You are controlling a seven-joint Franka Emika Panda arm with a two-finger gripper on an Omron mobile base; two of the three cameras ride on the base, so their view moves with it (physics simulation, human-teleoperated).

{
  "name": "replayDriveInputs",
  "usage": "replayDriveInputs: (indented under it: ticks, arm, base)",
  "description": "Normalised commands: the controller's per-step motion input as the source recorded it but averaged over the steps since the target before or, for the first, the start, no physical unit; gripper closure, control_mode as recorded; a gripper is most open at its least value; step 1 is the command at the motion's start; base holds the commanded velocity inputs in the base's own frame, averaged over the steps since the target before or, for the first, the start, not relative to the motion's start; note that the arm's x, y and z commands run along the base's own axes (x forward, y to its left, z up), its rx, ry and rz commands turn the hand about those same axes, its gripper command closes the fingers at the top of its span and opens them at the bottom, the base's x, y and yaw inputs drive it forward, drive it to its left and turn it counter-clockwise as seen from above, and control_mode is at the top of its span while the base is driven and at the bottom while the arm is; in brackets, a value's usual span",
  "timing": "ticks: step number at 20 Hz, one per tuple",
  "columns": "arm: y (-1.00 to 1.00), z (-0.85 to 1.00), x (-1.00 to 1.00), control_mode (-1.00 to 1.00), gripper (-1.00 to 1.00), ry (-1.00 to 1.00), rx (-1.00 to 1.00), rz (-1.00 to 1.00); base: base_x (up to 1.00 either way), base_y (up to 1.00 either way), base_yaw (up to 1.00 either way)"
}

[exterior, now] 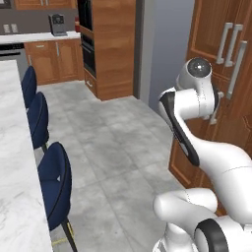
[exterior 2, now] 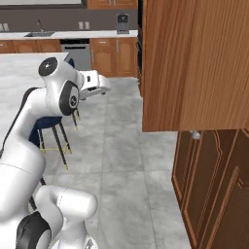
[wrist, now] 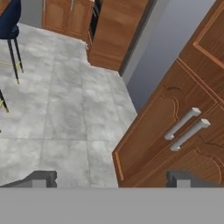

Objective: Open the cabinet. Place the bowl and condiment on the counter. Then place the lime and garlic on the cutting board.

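Cabinet: tall reddish-brown cupboard at the right of the left base view, upper doors shut, nothing taken out yet.
Handles: long grey bars stand upright on the upper doors, long axis vertical; in the hand view a pair of grey bars runs slantwise because the camera is rolled, and from their arched panels these look like the lower doors' handles.
Tool: tool is released, its two dark fingertips spread wide at the bottom of the hand view with nothing between them.
Arm: wrist held up beside the cupboard front, near the doors but not touching them.
Key relation: the upper-door handles lie above and to the right of the tool, close by; the tool looks down past the lower doors toward the floor.
Next move, as a judgement: the hand would need to rise and turn so the open fingers straddle one upright bar across its short side.
Desk: white marble slab lies far left, across the floor, with blue stools along its edge.
Bowl, jar, lime, garlic, board: cannot tell where they are; presumably behind the shut doors.
Stage: first step, door not yet opened.
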Motion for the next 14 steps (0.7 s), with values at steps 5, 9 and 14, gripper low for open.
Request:
replayDriveInputs:
  ticks: [5,9,14]
  arm:
    - [0.06,0.12,-0.02,-1.00,-1.00,-0.04,0.00,-0.02]
    - [0.00,0.41,-0.31,-1.00,-1.00,-0.15,0.00,-0.02]
    - [0.00,0.46,-0.92,-1.00,-1.00,-0.12,0.00,-0.07]
  base:
    - [0.00,0.22,-0.04]
    - [0.00,0.00,0.00]
    - [0.00,0.00,0.00]
